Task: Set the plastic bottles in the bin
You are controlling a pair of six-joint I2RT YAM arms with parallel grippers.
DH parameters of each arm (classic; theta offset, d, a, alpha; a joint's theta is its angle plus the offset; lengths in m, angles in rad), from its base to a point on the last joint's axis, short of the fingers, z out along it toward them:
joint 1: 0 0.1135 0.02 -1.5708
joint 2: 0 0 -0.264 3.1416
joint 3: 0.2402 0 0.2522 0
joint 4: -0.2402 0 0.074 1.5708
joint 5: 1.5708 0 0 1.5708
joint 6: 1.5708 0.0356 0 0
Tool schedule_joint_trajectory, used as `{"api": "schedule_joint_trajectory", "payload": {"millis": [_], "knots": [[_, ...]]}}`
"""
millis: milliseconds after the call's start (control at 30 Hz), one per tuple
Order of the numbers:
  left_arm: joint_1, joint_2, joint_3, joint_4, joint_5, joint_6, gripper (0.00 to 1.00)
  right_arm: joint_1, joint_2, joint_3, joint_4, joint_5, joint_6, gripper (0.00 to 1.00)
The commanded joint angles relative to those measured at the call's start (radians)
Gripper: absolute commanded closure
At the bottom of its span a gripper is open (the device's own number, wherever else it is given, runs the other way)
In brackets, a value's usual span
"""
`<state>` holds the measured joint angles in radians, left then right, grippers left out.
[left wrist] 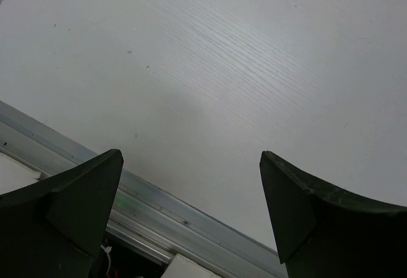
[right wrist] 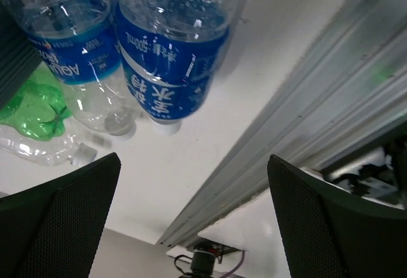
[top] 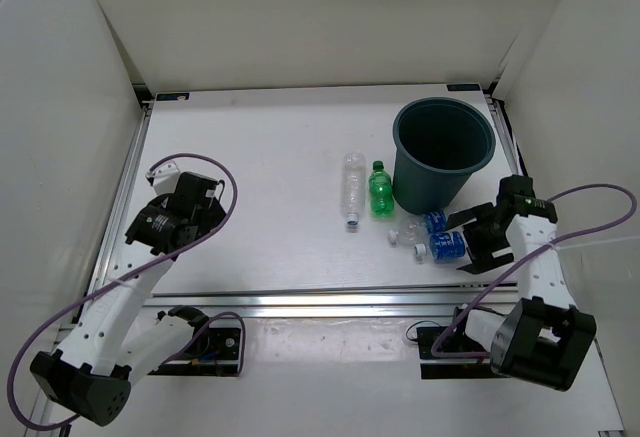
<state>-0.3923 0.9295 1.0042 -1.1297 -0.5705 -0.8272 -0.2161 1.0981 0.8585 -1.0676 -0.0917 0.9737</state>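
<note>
Top external view: a white table [top: 260, 177] is shown with two arms mounted at its near edge.
Bin: the dark teal bin [top: 425, 192] is stood upright at the far right of the table.
Long clear bottle: the long clear bottle [top: 352, 189] is laid on its side left of the bin, cap toward the arms.
Green bottle: the short green bottle [top: 380, 189] is laid just beside the long one, between it and the bin's base.
Blue-labelled pair: the farther blue-labelled bottle [top: 435, 222] and the nearer blue-labelled bottle [top: 447, 247] are laid side by side in front of the bin, outside it, and are seen close together in the right wrist view.
Right gripper: the right gripper [top: 478, 239] is held just right of the blue-labelled pair, jaws spread wide, nothing caught between them.
Left gripper: the left gripper [left wrist: 191, 163] is held over bare table on the left, well apart from every bottle, jaws spread wide and nothing gripped.
Rail: an aluminium rail [right wrist: 305, 100] is seen along the table's near edge.
</note>
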Motion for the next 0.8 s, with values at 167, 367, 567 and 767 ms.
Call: {"api": "schedule_joint_trajectory", "payload": {"millis": [167, 367, 567, 767], "knots": [[-0.005, -0.078, 0.050, 0.047, 0.096, 0.096, 0.00, -0.048, 0.189, -0.012, 0.190, -0.069, 0.049, 0.00], [-0.005, -0.110, 0.040, 0.004, 0.086, 0.074, 0.00, -0.048, 0.335, -0.015, 0.190, -0.034, 0.049, 0.00], [-0.005, -0.092, 0.050, 0.004, 0.077, 0.085, 0.00, -0.048, 0.368, -0.045, 0.190, -0.013, 0.026, 0.23], [-0.005, -0.048, 0.050, 0.080, 0.077, 0.108, 0.00, -0.048, 0.235, -0.046, 0.049, -0.025, -0.006, 0.63]]}}
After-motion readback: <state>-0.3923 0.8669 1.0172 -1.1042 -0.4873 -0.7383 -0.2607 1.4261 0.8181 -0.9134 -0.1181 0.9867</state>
